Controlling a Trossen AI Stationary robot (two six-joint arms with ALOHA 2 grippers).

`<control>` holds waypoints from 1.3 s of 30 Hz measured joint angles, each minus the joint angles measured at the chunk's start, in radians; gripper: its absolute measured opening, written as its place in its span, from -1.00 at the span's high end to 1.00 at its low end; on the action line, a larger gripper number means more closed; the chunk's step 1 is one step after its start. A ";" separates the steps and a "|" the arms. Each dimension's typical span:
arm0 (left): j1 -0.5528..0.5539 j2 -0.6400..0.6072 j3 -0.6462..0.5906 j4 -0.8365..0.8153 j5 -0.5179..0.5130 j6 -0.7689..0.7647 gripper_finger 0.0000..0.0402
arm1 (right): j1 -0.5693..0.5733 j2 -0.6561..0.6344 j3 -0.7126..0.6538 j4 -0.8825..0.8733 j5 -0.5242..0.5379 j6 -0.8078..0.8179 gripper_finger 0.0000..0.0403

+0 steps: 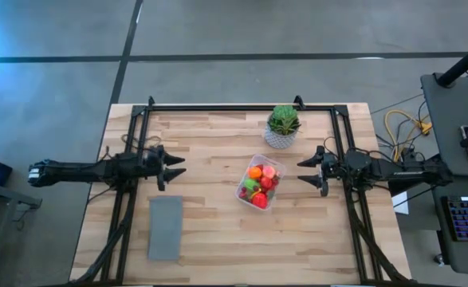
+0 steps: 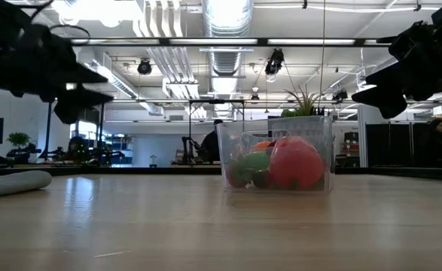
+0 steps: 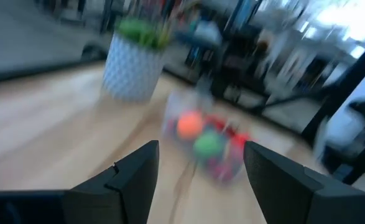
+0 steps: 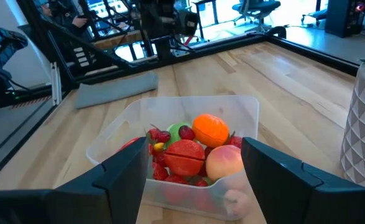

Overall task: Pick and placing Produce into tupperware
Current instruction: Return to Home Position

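Note:
The clear tupperware (image 1: pixel 259 182) stands on its base near the table's middle, holding the produce (image 4: pixel 191 152): an orange ball, red and pink pieces, a green piece, a yellow bit. It also shows as tupperware (image 2: pixel 275 162) in the low view and as tupperware (image 3: pixel 207 149) in the left wrist view. My right gripper (image 1: pixel 304 169) hovers open just right of the tub, fingers pointing at it. My left gripper (image 1: pixel 179 167) hovers open over the table's left part, well clear of the tub.
A green spiky plant in a white pot (image 1: pixel 282 126) stands just beyond the tub toward the far edge. A flat grey rectangle (image 1: pixel 165 226) lies near the table's near-left part. Black frame rails (image 1: pixel 241 106) run along the far edge and both sides.

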 joint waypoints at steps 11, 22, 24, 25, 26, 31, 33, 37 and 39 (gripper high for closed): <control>0.000 -0.131 0.000 -0.001 0.000 0.000 -0.10 | 0.000 0.000 0.001 0.002 0.000 0.000 -0.22; -0.001 -0.122 0.000 -0.001 0.000 0.000 -0.10 | 0.000 -0.099 -0.006 0.013 0.000 0.000 -0.24; -0.001 -0.114 0.000 0.000 0.000 0.000 -0.10 | 0.000 -0.138 -0.006 0.015 0.000 0.000 -0.23; -0.001 -0.112 0.000 -0.002 0.000 0.000 -0.10 | 0.000 -0.151 -0.006 0.013 0.000 0.000 -0.23; -0.001 -0.110 0.000 -0.002 0.000 0.000 -0.10 | 0.000 -0.160 -0.006 0.014 0.000 0.000 -0.23; 0.000 -0.096 0.000 0.001 0.000 0.000 -0.10 | 0.000 -0.147 -0.006 0.028 0.000 0.000 -0.24; 0.000 -0.095 0.000 -0.002 0.000 0.000 -0.10 | 0.000 -0.141 -0.006 0.026 0.000 0.000 -0.25; 0.000 -0.092 0.000 -0.002 0.000 0.000 -0.10 | 0.000 -0.134 -0.006 0.025 0.000 0.000 -0.24; 0.000 -0.091 0.000 0.000 0.000 0.000 -0.10 | 0.000 -0.135 -0.006 0.027 0.000 0.000 -0.23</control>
